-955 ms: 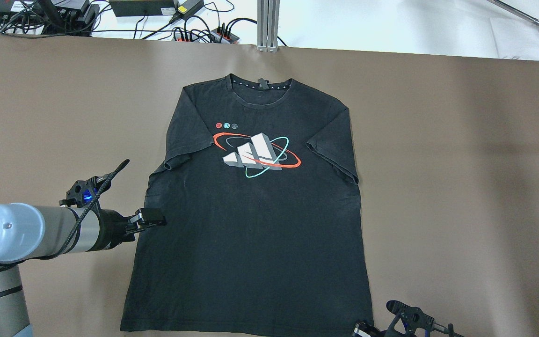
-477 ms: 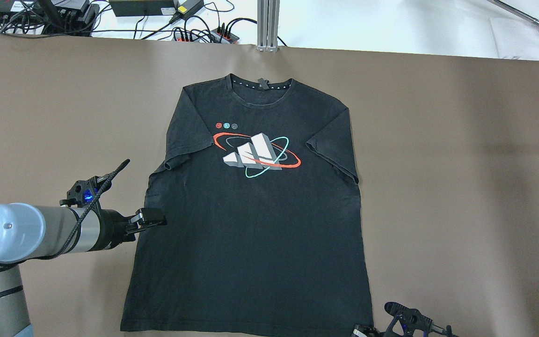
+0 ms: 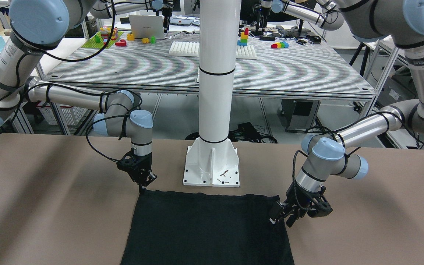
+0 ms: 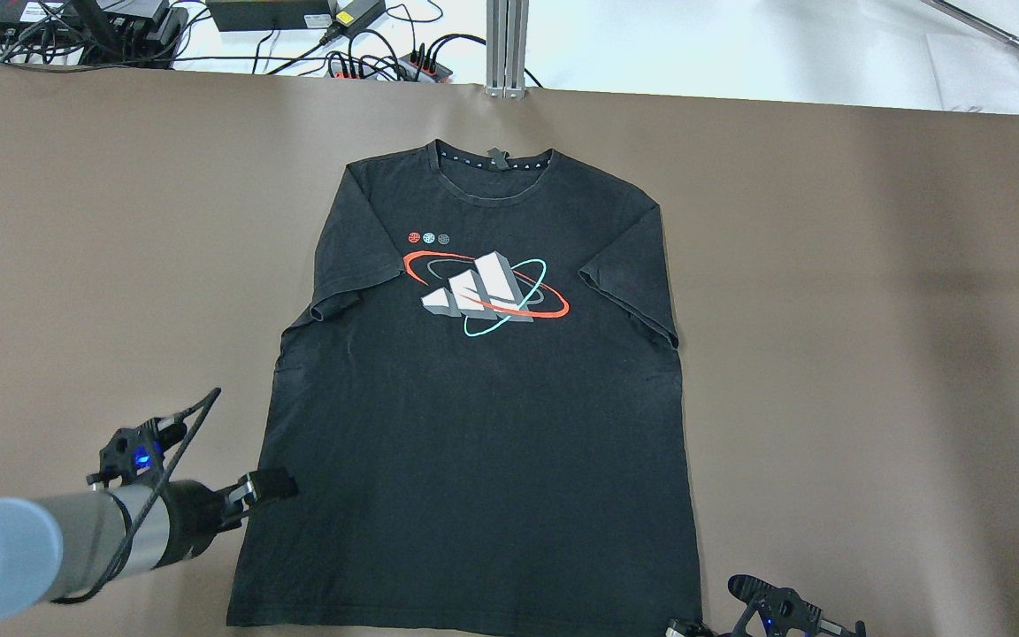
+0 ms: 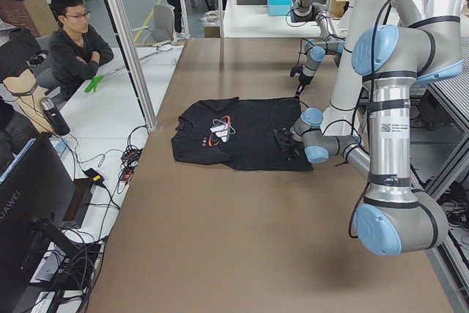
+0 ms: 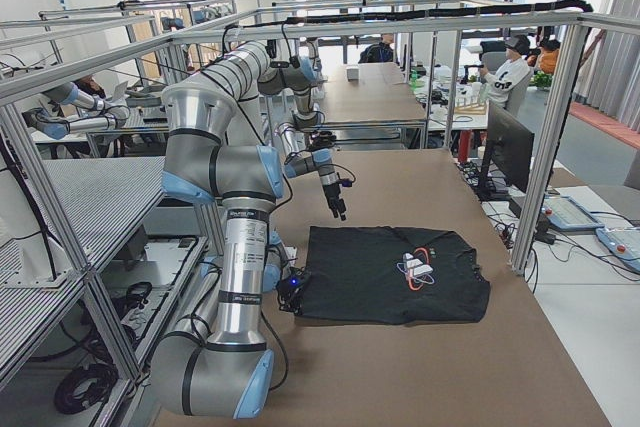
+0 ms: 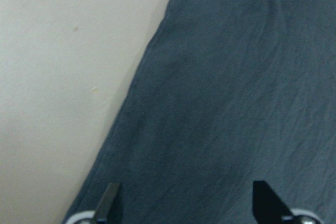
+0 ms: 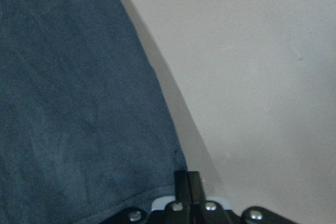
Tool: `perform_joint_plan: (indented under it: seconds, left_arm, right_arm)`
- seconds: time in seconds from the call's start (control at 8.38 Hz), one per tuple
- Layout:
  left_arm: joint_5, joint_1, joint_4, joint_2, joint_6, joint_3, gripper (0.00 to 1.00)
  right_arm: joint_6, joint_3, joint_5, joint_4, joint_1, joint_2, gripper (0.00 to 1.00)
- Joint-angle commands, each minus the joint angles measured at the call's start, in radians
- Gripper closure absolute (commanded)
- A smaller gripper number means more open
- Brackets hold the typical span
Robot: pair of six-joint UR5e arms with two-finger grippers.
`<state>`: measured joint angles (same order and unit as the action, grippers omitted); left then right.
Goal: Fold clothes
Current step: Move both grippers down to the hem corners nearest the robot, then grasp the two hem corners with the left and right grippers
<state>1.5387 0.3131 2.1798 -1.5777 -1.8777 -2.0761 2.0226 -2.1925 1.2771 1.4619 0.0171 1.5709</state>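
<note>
My left gripper point(image 7: 186, 205) hung spread over the left side edge of the black T-shirt point(image 4: 474, 425), a little way up from the hem, one fingertip near the bare table point(image 4: 828, 354) and the other over cloth. My right gripper point(image 8: 187, 182) was pressed together at the near right hem corner; I could not tell whether any cloth was caught between its tips. The shirt lay flat and print-up in the middle of the table, collar far, hem near me. To fold cleanly, I judged I should settle the left fingers on the edge, take both layers and lift level with the right, or the hem would skew. The white post's base point(image 3: 212, 173) sat just behind the hem, between my arms, so a low pull back could snag it. Cables point(image 4: 368, 53) lay well beyond the far edge.
</note>
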Motion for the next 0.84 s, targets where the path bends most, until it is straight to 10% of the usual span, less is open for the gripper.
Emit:
perform_joint_plan:
  seconds: [0.0, 0.72]
  left_arm:
    - [-0.175, -0.204, 0.002, 0.134, -0.082, -0.038, 0.27]
    - [-0.235, -0.292, 0.002, 0.136, -0.132, -0.01, 0.42]
  right_arm:
    - [-0.001, -0.006, -0.002, 0.0, 0.0, -0.002, 1.0]
    - [0.001, -0.003, -0.004, 0.0, 0.001, -0.003, 1.0]
